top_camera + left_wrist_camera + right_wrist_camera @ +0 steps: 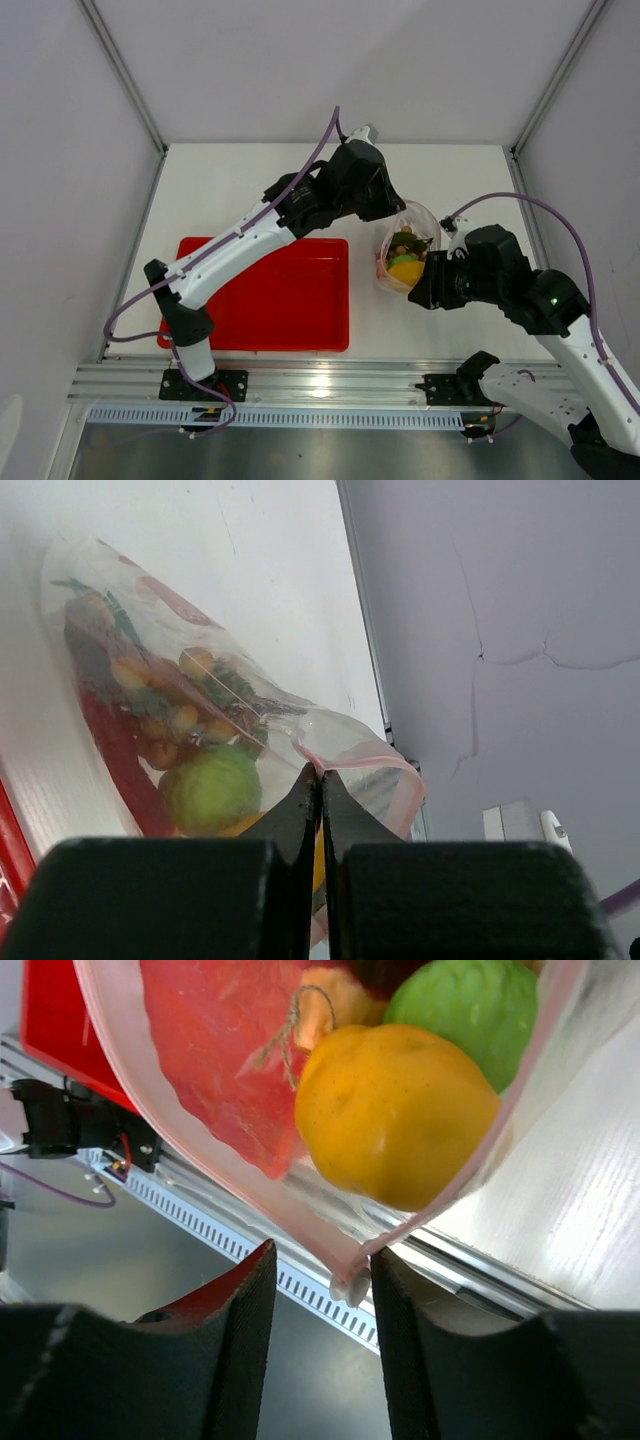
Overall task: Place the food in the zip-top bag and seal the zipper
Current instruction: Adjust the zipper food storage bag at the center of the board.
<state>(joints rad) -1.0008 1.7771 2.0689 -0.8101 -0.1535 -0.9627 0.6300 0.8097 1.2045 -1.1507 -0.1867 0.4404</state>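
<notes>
- Nearest of all, the metal rail (320, 380) runs along the bench's front edge. Both arm bases are bolted to it, and purple cables (530, 198) loop off each arm.
- Just beyond, on the left, the red tray (270, 310) lies flat on the bench (250, 190). It sits near the bag without touching it, and the left arm slants over its far corner.
- Over on the right, the right claw (322, 1260) has its jaws apart. An edge of the zip-top bag (418, 218) dips into the gap between them, not squeezed.
- From above, that wrist covers the bag's near right side.
- Inside the clear plastic and closest to that claw is the yellow-orange ball (395, 1110), pushed right up against the film.
- The green ball (465, 1005) sits just behind it. The meat slab (210, 1050) lies alongside, with a bit of twine curling over it.
- Deeper in the pouch, the small tan balls (185, 720) and green stalks (235, 685) bunch together.
- At the mouth, the left claw (321, 777) has its jaws pressed tight together on the zipper (362, 763), and the pinkish strip curls away from the tips.
- In the top view that wrist blocks the bag's far left edge.
- Beyond it, the white bench runs back to the grey walls (350, 60).
</notes>
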